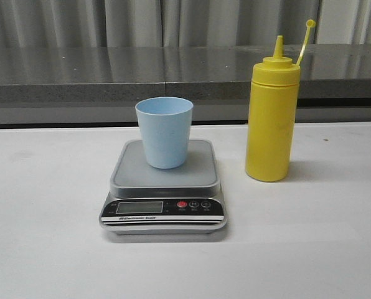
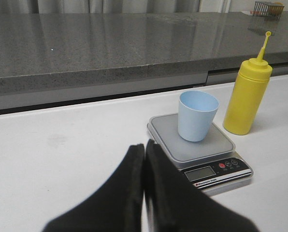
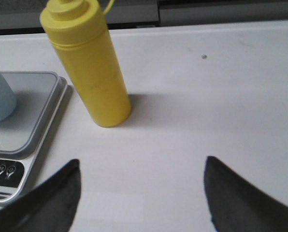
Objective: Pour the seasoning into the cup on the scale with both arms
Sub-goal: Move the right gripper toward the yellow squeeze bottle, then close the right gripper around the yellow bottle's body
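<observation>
The pale blue cup (image 1: 164,131) stands upright on the silver-grey scale (image 1: 164,187) in the middle of the table. The yellow seasoning bottle (image 1: 272,119) stands upright on the table just right of the scale, its cap hanging open on the tether. No arm shows in the front view. In the left wrist view my left gripper (image 2: 145,145) is shut and empty, short of the scale (image 2: 202,150) and the cup (image 2: 197,116). In the right wrist view my right gripper (image 3: 141,164) is open wide and empty, short of the bottle (image 3: 91,67).
A white table (image 1: 48,237) carries everything. A grey stone counter ledge (image 1: 79,75) runs along the back, with pale curtains behind it. The scale's black panel with its display and red button (image 1: 182,204) faces me.
</observation>
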